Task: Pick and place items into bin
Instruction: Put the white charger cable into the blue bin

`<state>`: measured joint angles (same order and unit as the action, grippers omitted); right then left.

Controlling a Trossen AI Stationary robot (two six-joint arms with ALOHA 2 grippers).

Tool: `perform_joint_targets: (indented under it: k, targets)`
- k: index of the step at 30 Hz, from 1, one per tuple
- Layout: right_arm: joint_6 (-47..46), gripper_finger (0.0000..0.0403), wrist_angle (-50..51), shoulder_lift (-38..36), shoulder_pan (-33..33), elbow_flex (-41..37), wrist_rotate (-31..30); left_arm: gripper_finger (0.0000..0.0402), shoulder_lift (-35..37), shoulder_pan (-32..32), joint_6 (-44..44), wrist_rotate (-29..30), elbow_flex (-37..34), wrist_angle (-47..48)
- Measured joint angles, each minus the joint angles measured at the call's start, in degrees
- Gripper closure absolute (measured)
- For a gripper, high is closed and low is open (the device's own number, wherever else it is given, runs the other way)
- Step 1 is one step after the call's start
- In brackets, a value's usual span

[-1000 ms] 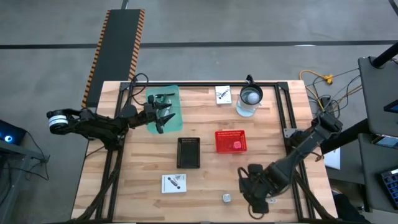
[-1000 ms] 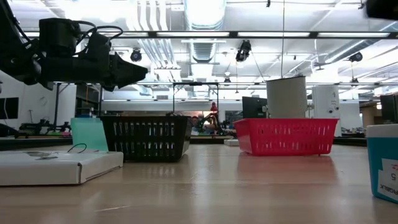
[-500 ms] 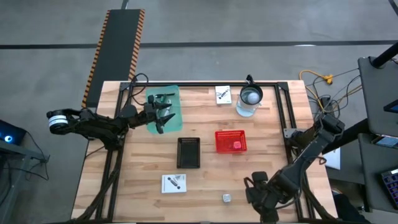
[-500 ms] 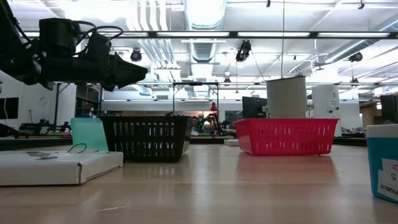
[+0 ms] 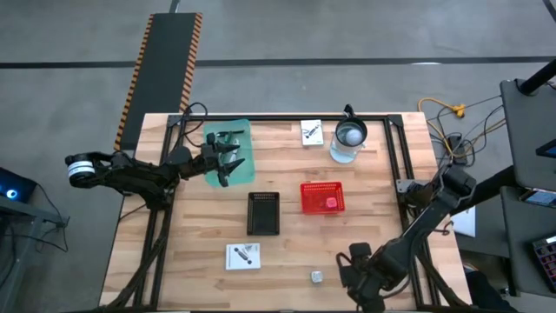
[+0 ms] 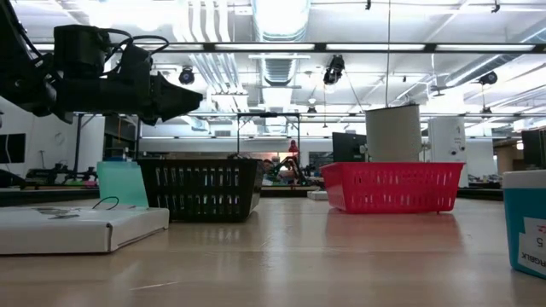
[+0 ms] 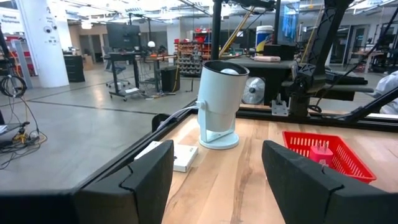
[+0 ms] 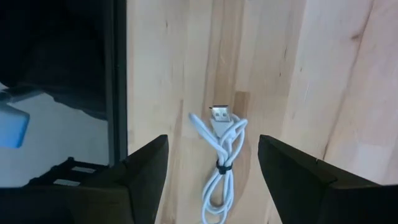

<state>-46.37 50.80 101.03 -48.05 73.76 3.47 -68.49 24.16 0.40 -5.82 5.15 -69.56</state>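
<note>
Right gripper [image 5: 359,280]: you had it at the near right part of the table [image 5: 287,235], pointing down, fingers [image 8: 146,174] apart and holding nothing. In its wrist view a white cable bundle [image 8: 221,155] — coiled, tied at the middle, plug end showing — lay on the wood between the two fingers, beside the dark frame rail at the table's edge.

Left gripper [image 5: 228,161]: you had it above the green mat [image 5: 233,149] at the far left of the table, fingers [image 7: 140,180] apart, nothing between them. In the low view it hung in the air over the black basket [image 6: 203,188].

Items, as you would have found them:
- Tiny silver cube [image 5: 317,276] — on the wood near the table's front edge, just left of the right gripper, not touching it.
- White box with dark print [image 5: 243,256] — flat on the near left part of the table, in front of the black basket.
- Second white box [image 5: 312,132] — at the far edge, just left of the white lamp-like cylinder on a stand.
- Pink blob [image 5: 331,203] — inside the red basket [image 5: 321,197].
- Dark clips or cables [image 5: 224,137] — on the green mat, too small to tell apart.

Bins: black basket and red basket stood side by side at the middle of the table, close but apart. From above the black one looked to hold nothing you could make out.
</note>
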Motion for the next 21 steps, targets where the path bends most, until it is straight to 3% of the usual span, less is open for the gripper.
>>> perform_joint_targets:
  k: [21]
  targets:
    - [-0.2, 0.0170, -1.8, 1.6, -0.1, -5.0, 0.9, 0.0174, 0.0, 0.0, 0.0, 0.0, 0.0, 0.3]
